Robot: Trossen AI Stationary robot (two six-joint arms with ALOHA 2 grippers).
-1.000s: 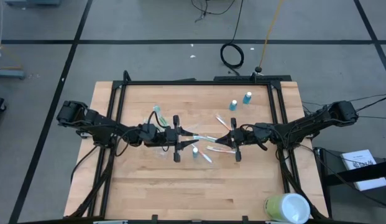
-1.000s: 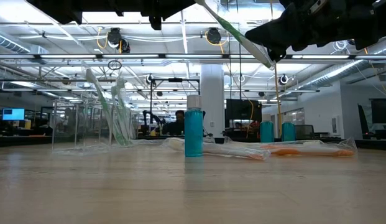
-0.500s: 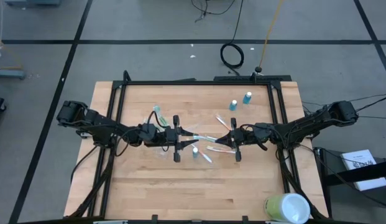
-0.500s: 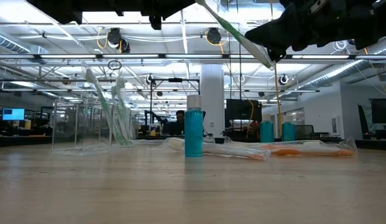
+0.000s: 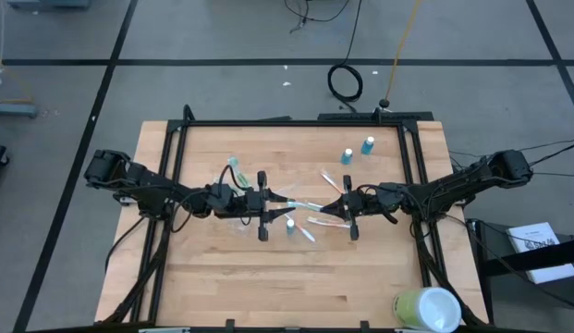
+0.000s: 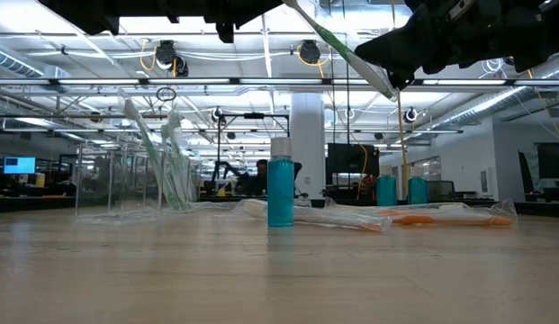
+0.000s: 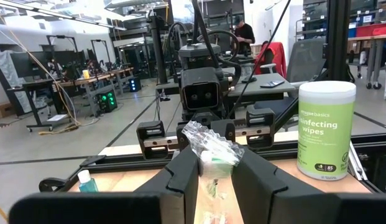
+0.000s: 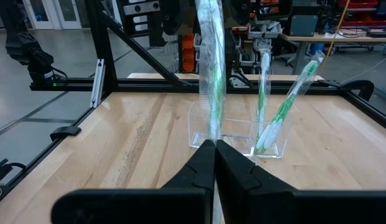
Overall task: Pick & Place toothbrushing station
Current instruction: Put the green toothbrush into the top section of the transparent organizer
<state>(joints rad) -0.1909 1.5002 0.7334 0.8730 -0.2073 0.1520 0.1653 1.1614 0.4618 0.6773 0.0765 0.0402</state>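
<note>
A toothbrush in a crinkled clear wrapper (image 5: 305, 204) hangs above the table's middle, spanning between my two grippers. My left gripper (image 5: 270, 205) is part open around one end and my right gripper (image 5: 340, 209) is shut on the other. In the low view the brush (image 6: 338, 45) slants down toward the right gripper. The small clear cup (image 8: 255, 134) stands on the table under the left arm, with two green-and-white toothbrushes (image 8: 286, 102) leaning in it. Blue white-capped tubes (image 5: 347, 157) (image 5: 367, 145) (image 5: 290, 225) stand upright. More wrapped toothbrushes (image 5: 319, 222) lie flat on the wood. My left gripper has the wrapped end of the toothbrush (image 7: 210, 155) between its two part-open fingers (image 7: 180, 180), coming level from the table's left and lying along the brush. That end is lifted clear. My right gripper pinches the brush's other end (image 8: 211, 134) at its fingertips (image 8: 205, 162), level from the table's right, along the brush. The brush is clear of the table.
A pale green-and-white wipes canister (image 5: 430, 310) sits at the table's near right corner. A black frame (image 5: 296, 122) runs round the tabletop. Loose toothbrushes (image 6: 441, 216) and a tube (image 6: 281, 189) lie below the held brush. Bare wood (image 5: 268, 277) shows toward the near edge.
</note>
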